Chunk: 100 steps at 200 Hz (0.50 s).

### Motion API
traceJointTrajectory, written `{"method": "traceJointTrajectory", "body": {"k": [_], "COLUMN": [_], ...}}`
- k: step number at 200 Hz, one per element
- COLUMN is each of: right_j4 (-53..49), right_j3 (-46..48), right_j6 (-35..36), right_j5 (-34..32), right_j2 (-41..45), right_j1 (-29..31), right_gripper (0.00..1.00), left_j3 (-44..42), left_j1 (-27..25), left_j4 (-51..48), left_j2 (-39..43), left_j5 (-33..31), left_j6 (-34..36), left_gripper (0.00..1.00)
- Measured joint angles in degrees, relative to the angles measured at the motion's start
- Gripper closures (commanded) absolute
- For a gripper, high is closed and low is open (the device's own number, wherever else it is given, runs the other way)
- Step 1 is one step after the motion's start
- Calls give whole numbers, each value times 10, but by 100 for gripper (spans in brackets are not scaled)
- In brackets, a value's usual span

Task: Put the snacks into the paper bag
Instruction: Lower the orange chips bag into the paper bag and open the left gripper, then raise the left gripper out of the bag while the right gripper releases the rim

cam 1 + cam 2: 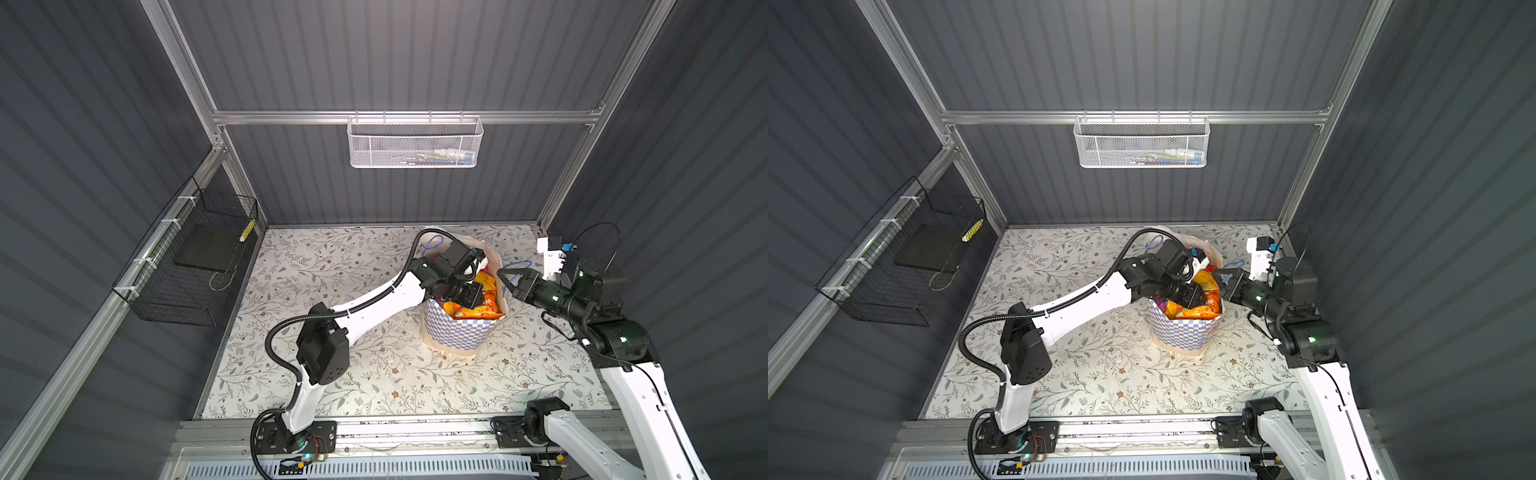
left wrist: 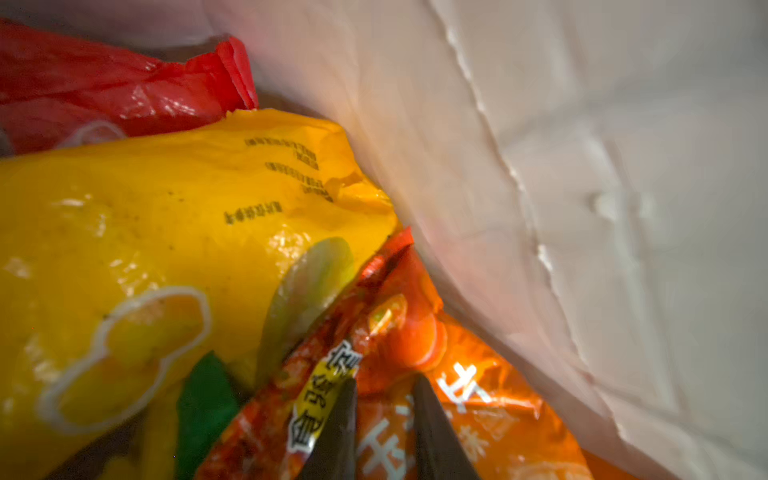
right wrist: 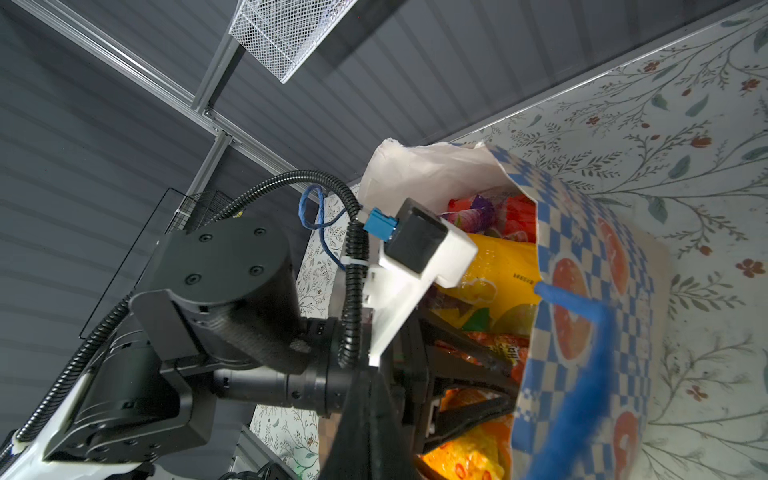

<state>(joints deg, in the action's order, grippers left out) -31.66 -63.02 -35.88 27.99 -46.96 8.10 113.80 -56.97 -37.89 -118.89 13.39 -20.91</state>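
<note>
The paper bag [image 1: 453,332] stands upright right of the counter's [image 1: 332,374] middle, clear of every edge. Its long axis is vertical, its mouth is open upward and its blue-checked wall faces the near edge. The snacks are heaped inside it up to the rim.

Against the near wall an orange packet [image 1: 476,311] lies with its long axis along that wall; it bears large white characters that I cannot read. Beside it is a red-printed packet [image 2: 266,415] with a yellow strip of black Chinese-style characters.

The left gripper [image 2: 384,380] reaches down into the mouth. Its jaws stand narrowly apart with orange foil between them; I cannot tell whether they pinch it.

Behind lies a yellow packet [image 2: 166,228] with fruit prints and small black lines of print too blurred to read. A red packet [image 2: 104,83] and a purple packet [image 3: 478,212] lie farther in.

At the bag's right side the right gripper [image 1: 500,275] has its jaws clenched, with the blue cord handle [image 1: 520,264] looped at them; I cannot tell whether the cord is pinched. The second handle [image 1: 432,243] hangs over the far rim.
</note>
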Motion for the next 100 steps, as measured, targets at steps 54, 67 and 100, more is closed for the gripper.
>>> {"method": "traceJointTrajectory", "body": {"k": [54,67,100], "right_j4": [9,10,12], "right_j3": [0,0,0], "right_j6": [-1,-1,-1], "right_j5": [-1,-2,-4], "right_j2": [3,5,7], "right_j1": [2,2,2], "right_gripper": [100,100,100], "left_j3": [61,58,5], "left_j1": [-1,-1,-1], "left_j4": [-61,-63,-47], "left_j2": [2,23,163], "left_j5": [-34,-39,-77], "left_j6": [13,12,12], "left_gripper": [45,40,28]}}
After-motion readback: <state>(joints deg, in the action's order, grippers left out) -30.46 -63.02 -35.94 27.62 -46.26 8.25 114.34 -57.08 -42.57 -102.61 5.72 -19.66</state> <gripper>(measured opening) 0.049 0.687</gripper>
